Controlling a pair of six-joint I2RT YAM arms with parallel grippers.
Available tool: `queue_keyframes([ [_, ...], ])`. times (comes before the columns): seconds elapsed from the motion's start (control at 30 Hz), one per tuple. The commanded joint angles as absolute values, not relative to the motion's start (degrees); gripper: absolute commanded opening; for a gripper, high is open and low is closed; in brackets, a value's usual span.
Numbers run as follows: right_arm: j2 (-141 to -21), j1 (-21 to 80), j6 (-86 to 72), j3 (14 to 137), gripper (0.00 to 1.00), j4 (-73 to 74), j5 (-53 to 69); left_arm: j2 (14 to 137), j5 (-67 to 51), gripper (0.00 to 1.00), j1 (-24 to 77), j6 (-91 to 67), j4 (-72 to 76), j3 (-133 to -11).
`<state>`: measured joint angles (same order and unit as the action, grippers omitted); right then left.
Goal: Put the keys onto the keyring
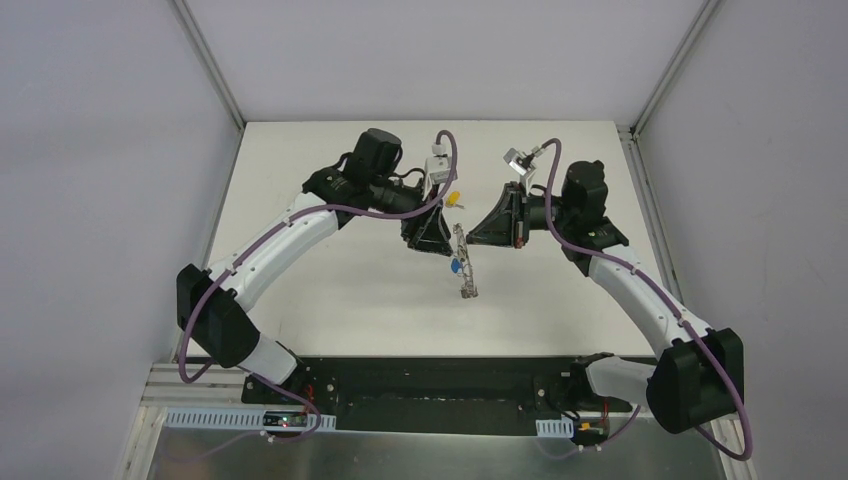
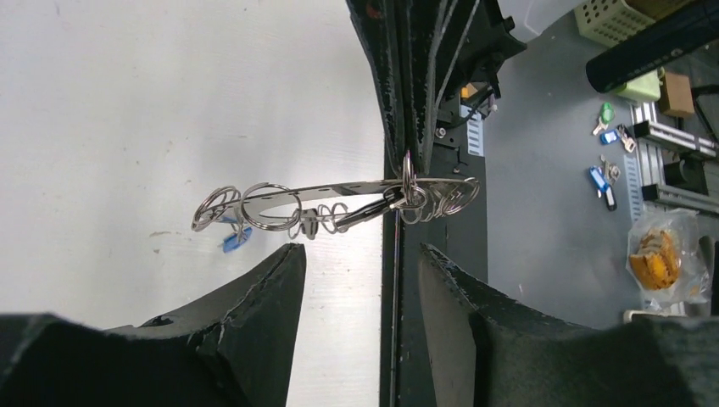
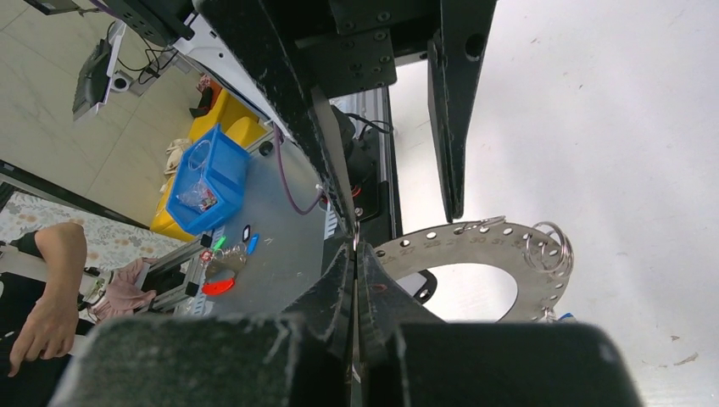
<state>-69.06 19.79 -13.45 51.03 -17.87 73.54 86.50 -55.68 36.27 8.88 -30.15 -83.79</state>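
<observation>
Keyring [image 1: 466, 268] hangs above the table [image 1: 330, 300], centre, pinched at its rim by the right gripper [image 3: 356, 251], jaws closed tight on it. Blue key [image 2: 233, 240] dangles from it, so that one is on, by my read. Yellow key [image 1: 452, 198] lies on the table just beyond, not yet hung. The black ones I can't place. Left gripper [image 2: 363, 256] sits just left of the ring, jaws partly apart, empty. Stamped marks along the ring are numbers.

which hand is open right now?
The left hand: its fingers stand apart, and the keyring sits beyond their tips, not gripped by it. The right hand has its fingers pressed together at the keyring's rim.
</observation>
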Motion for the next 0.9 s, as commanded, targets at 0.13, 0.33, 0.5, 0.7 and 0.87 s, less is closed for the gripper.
queue_keyframes([
  [0.13, -67.9, 19.2, -15.8, 52.1, 0.00, -23.3, 75.9, 84.5, -62.6, 0.54, 36.3, 10.4, -15.2, -78.1],
  [0.33, -67.9, 19.2, -15.9, 51.7, 0.00, -23.3, 75.9, 85.4, -64.3, 0.57, 36.3, 8.4, -8.2, -75.3],
  [0.5, -67.9, 19.1, -15.9, 51.8, 0.00, -23.3, 75.9, 86.1, -67.3, 0.57, 36.5, 4.0, -2.2, -72.9],
  [0.7, -67.9, 18.8, -15.7, 51.7, 0.00, -23.3, 75.5, 85.5, -70.4, 0.53, 36.8, 0.2, 4.9, -68.9],
  [0.87, -67.9, 18.5, -15.5, 51.6, 0.00, -23.3, 75.2, 85.4, -71.0, 0.46, 37.2, -4.1, 9.3, -66.8],
])
